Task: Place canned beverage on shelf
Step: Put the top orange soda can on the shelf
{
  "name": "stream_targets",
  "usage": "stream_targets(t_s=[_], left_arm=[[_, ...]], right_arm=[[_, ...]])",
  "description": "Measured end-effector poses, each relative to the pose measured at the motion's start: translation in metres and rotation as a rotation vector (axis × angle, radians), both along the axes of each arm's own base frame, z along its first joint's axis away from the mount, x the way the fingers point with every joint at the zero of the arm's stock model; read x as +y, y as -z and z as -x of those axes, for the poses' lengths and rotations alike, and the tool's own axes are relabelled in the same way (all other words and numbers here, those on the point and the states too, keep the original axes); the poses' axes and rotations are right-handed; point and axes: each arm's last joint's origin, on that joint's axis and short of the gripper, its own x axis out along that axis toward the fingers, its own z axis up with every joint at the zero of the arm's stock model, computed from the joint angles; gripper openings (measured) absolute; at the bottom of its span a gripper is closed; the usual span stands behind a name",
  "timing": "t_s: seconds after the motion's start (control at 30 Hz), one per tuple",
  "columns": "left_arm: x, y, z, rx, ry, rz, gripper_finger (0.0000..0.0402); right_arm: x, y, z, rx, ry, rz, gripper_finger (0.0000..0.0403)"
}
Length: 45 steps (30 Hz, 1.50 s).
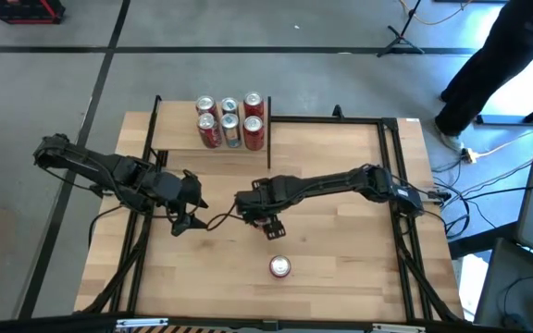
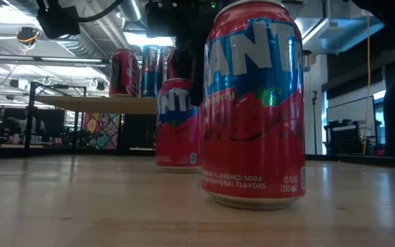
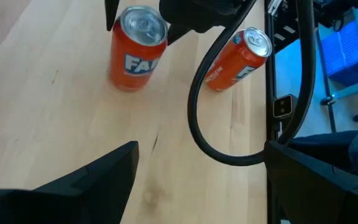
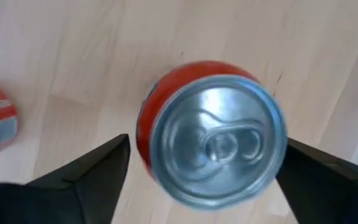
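Right tool [image 1: 273,225] sits over mid-table, fingers spread wide either side of an upright strawberry Fanta can [image 4: 211,134]. In the right wrist view the can is between the fingers and nearly fills the opening, but nothing is pinched.

Left tool [image 1: 185,217] waits just left of it, also spread and empty.

A second Fanta can [image 1: 279,267] stands alone nearer the table's [image 1: 340,268] front edge. Six cans [image 1: 230,121] are already in two rows on the shelf [image 1: 179,139] at the back left.

Handling, as a judgement:
- Rigid thin aluminium wall with a smooth, glossy printed skin, so it's slippery.
- If it's full it's fairly heavy for its size. It looks sealed, tab flat.
- Hard squeezing would dent the wall.
- Best hold is mid-body across the diameter, fingers level, below the shoulder taper and well above the base. A hold up on the shoulder would probably slip off.
- Keep it vertical, since the narrow base tips easily when set down.

Hard to make out:
- High view: the right arm covers the can under the tool.
- Low view: the near can stands right of centre, masking part of the tool.
- Finger height on the can body can't be told from the wrist view.
- Free room left on the shelf is unclear.
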Motion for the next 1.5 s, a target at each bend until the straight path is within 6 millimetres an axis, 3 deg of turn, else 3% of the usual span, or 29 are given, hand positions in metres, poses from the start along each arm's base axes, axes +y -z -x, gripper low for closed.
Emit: stream_targets(t_s=[0.13,0.3,0.5,0.7,0.8,0.93,1.23,1.37,1.5], left_arm=[[0.000,0.000,0.000,-0.005,-0.001,0.000,0.0334],[0.001,0.000,-0.001,-0.013,-0.029,-0.024,0.0334],[0.000,0.000,-0.009,-0.054,-0.045,-0.060,0.0334],[-0.009,0.007,-0.044,-0.152,-0.017,-0.125,0.0334],[-0.012,0.014,-0.065,-0.201,-0.007,-0.156,0.0334],[-0.004,0.030,-0.090,-0.184,-0.083,-0.143,0.0334],[0.024,0.059,-0.131,-0.071,-0.134,-0.109,0.0334],[0.020,0.067,-0.146,-0.065,-0.063,-0.142,0.0334],[0.018,0.078,-0.150,-0.031,-0.070,-0.196,0.0334]], right_arm=[[0.000,-0.008,-0.002,-0.027,0.019,-0.011,0.0387],[0.000,-0.032,0.006,-0.001,0.064,-0.055,0.0394],[0.005,-0.097,0.045,-0.077,0.159,-0.115,0.0392],[0.026,-0.130,0.086,-0.174,0.233,-0.036,0.0392],[0.037,-0.131,0.109,-0.189,0.272,0.020,0.0392],[0.050,-0.116,0.144,-0.192,0.343,0.057,0.0392],[0.062,-0.075,0.240,-0.290,0.567,-0.114,0.0392],[0.063,-0.064,0.269,-0.309,0.625,-0.186,0.0392],[0.064,-0.058,0.286,-0.321,0.651,-0.212,0.0392]])
